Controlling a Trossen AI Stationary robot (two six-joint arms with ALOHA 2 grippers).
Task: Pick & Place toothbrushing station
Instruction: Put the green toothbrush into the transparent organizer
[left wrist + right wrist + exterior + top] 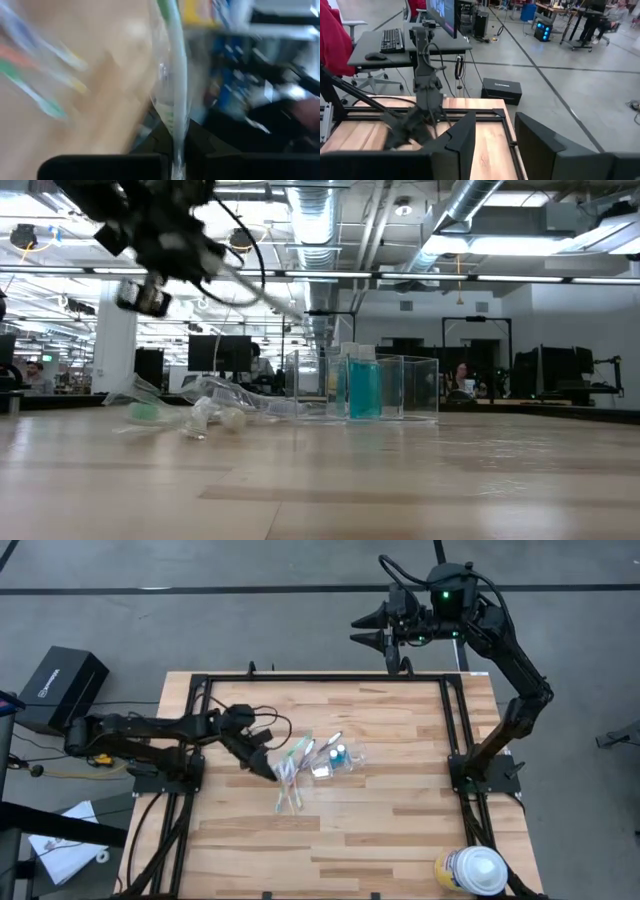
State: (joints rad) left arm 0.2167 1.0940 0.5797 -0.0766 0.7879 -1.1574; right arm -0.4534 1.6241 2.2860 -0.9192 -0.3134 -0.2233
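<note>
The left gripper hangs beside the clear cup at the middle of the bench, its fingers closed on a wrapped green toothbrush — the pick step. Next, I judge, it needs a lift and carry to the cup. The right gripper waits beyond the cup, off the bench, fingers apart on nothing.

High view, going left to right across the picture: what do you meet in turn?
Black box off the table → left gripper, shut on a toothbrush → toothbrushes → clear plastic cup with small teal bottles → right gripper, raised beyond the far edge → white-and-yellow container at the near corner.
</note>
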